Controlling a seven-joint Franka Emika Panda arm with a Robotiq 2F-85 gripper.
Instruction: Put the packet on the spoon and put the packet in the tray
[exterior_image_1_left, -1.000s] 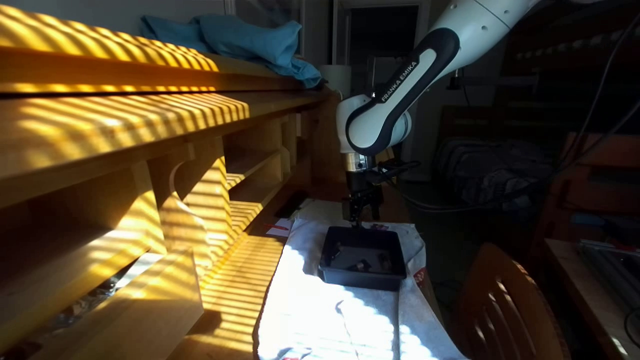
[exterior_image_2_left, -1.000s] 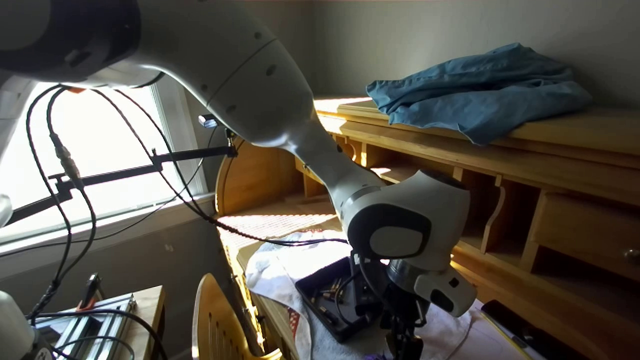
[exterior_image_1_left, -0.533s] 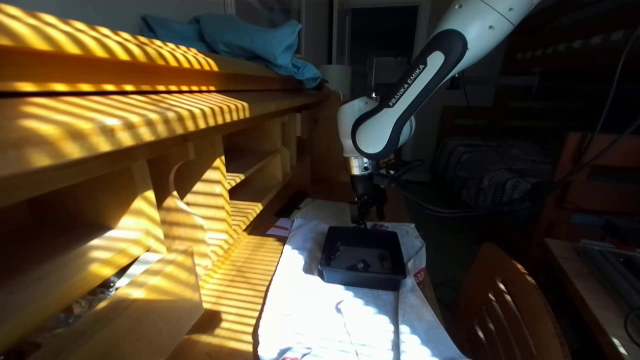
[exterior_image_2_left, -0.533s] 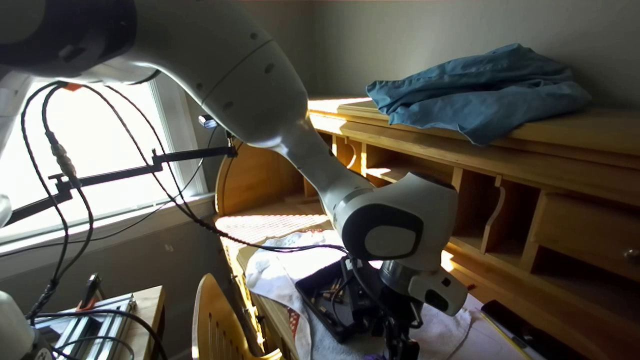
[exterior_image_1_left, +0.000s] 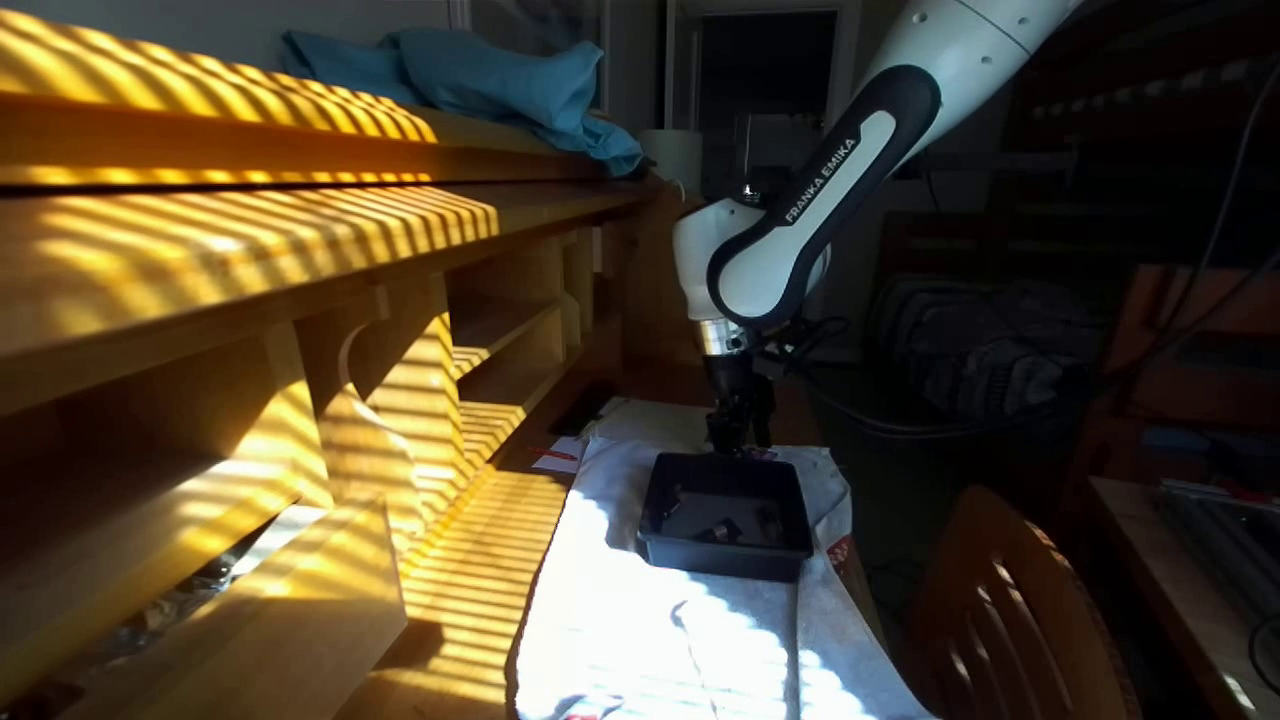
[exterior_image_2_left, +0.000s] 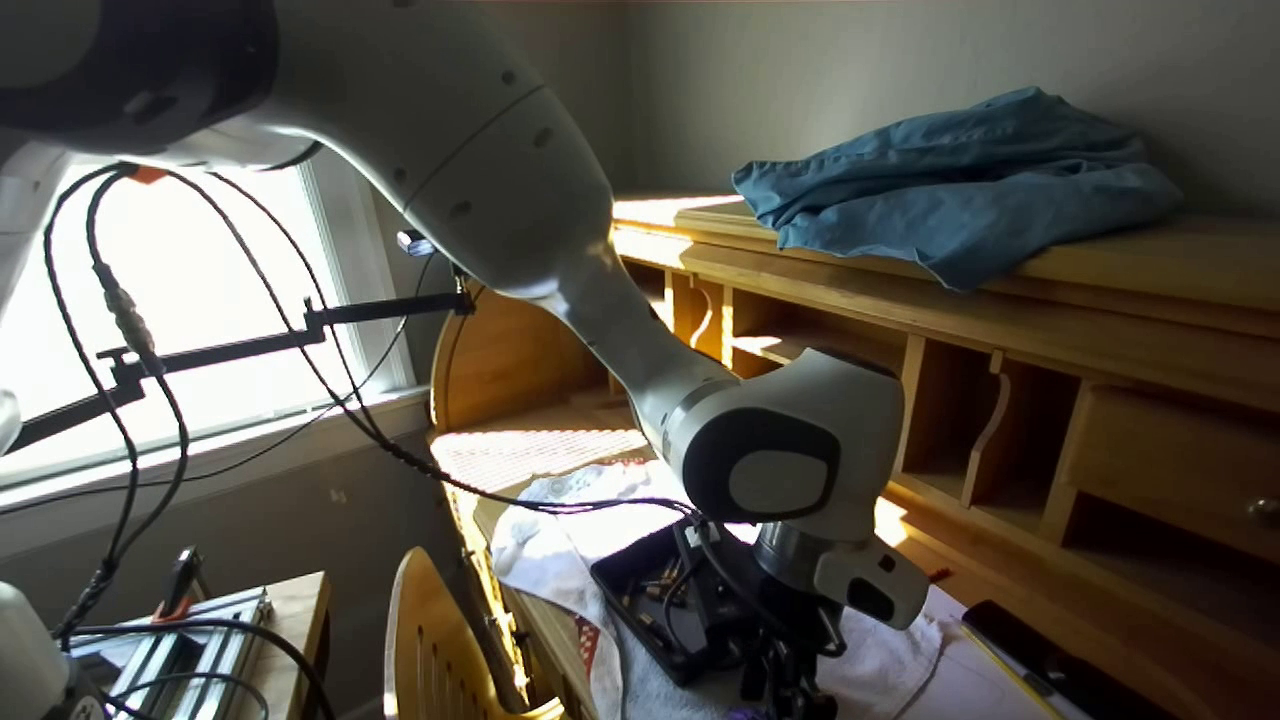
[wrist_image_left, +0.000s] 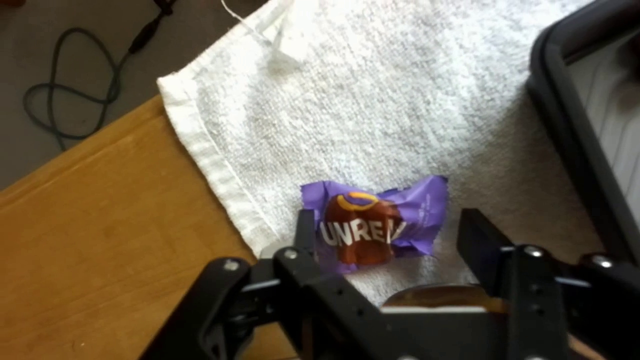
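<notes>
At the wrist view's lower centre, a packet (wrist_image_left: 372, 225) lies on a towel (wrist_image_left: 380, 115), framed by parted fingers (wrist_image_left: 481, 245); probably the pick-up: next, close and lift toward the tray (wrist_image_left: 567, 115), far right.

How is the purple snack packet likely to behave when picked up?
The purple snack packet will probably crumple at its creased ends, which look like thin film. Its smooth-looking surface may slip somewhat. Lying broad side up with flared ends, it seems unlikely to roll.
</notes>
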